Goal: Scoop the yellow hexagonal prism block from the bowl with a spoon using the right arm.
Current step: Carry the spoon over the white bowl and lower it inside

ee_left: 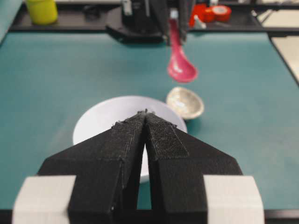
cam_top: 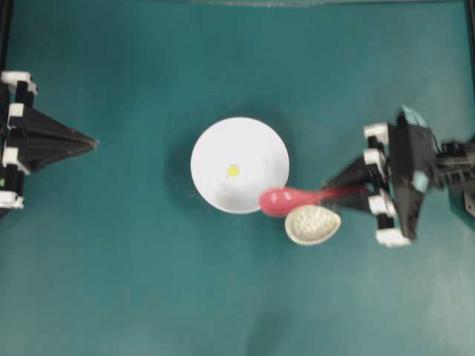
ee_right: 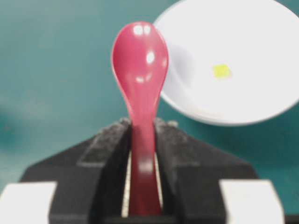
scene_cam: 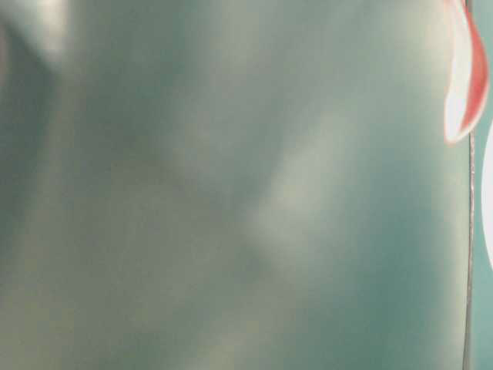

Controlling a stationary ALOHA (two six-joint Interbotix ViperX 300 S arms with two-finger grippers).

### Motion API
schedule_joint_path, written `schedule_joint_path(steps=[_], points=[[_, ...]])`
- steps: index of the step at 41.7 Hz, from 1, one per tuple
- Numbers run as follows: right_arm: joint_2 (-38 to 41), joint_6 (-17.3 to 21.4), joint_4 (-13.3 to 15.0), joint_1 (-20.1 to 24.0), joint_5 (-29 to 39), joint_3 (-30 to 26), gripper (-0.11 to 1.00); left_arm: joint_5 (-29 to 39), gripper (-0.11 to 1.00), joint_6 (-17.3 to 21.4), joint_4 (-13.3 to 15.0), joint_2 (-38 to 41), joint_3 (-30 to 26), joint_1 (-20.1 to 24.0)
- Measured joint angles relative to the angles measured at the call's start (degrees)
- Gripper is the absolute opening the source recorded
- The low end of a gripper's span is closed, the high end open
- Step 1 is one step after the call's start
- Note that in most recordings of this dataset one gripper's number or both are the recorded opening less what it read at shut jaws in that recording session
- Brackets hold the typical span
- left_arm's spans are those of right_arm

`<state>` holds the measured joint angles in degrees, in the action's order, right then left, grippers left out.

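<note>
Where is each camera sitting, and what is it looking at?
Overhead: looks straight down at the bowl, spoon, speckled dish, and both arms.
Table-level: a teal blur; only a red-and-white edge at the right, no robot parts.
Left wrist: sits behind the shut left gripper, facing the right arm.
Right wrist: sits behind the right gripper, which holds the spoon.
Both wrist views share the bowl and spoon.

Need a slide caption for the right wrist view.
Right gripper holds the pink spoon beside the white bowl; yellow block lies inside.
</note>
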<state>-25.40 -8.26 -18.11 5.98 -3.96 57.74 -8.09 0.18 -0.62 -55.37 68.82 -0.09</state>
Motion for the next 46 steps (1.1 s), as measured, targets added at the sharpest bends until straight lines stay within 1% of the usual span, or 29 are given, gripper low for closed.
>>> schedule_joint_path(steps=[6, 12, 16, 20, 26, 29, 34, 39, 46], points=[[1.05, 0.00, 0.26, -4.75, 12.57, -5.80, 0.23, 0.00, 0.01, 0.00, 0.00, 0.26, 0.09, 0.00], [3.52, 0.00, 0.62, -8.26, 23.29, -12.57, 0.23, -0.09, 0.01, 0.00, 0.00, 0.26, 0.09, 0.00], [6.06, -0.09, 1.23, -10.02, 30.50, -17.58, 0.23, -0.09, 0.01, 0.00, 0.00, 0.35, 0.09, 0.00], [8.70, 0.00, 2.02, -11.34, 36.47, -21.36, 0.23, 0.00, 0.01, 0.00, 0.00, 0.35, 0.09, 0.00], [14.06, 0.00, 4.04, -13.01, 44.74, -26.98, 0.23, -0.09, 0.01, 0.00, 0.00, 0.44, 0.09, 0.00], [16.52, 0.09, 5.36, -13.36, 47.90, -29.62, 0.23, -0.09, 0.01, 0.00, -0.09, 0.35, 0.00, 0.00], [19.78, 0.18, 7.29, -13.36, 51.24, -32.96, 0.23, -0.09, 0.01, 0.00, -0.09, 0.35, 0.09, 0.00], [22.06, 0.18, 8.09, -13.36, 52.47, -34.72, 0.23, -0.09, 0.01, 0.00, 0.00, 0.44, 0.00, 0.00], [24.35, 0.09, 8.17, -13.36, 52.47, -35.33, 0.23, -0.35, 0.01, 0.00, -0.09, 0.44, 0.09, 0.00]])
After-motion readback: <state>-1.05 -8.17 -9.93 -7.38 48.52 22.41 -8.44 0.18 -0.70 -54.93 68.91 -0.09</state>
